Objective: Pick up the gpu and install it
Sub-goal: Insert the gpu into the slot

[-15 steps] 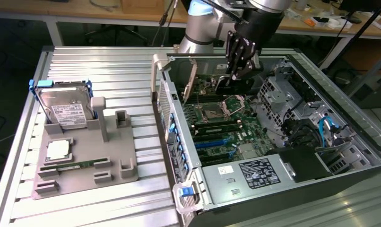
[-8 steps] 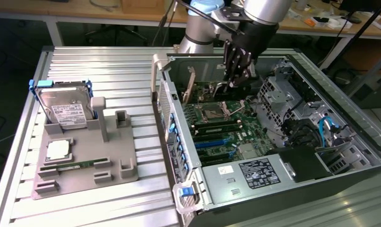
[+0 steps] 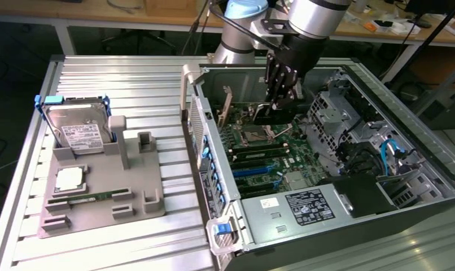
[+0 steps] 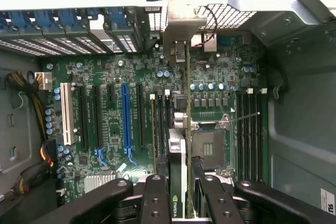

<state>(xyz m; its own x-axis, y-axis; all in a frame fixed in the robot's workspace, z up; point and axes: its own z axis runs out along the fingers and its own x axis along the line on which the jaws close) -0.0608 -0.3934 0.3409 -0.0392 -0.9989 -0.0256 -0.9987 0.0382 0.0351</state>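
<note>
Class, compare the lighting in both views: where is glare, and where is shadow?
Exterior view: light glares off the ribbed metal table; the computer case interior lies darker under the gripper. Wrist view: the case's pale frame washes out white, the motherboard is evenly lit, the gripper holding the gpu looks near-black.

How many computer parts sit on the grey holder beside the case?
3: a silver hard drive in a blue frame propped at the far end, a square silver processor in the middle, a narrow green memory stick nearest the camera. None looks hidden.
</note>
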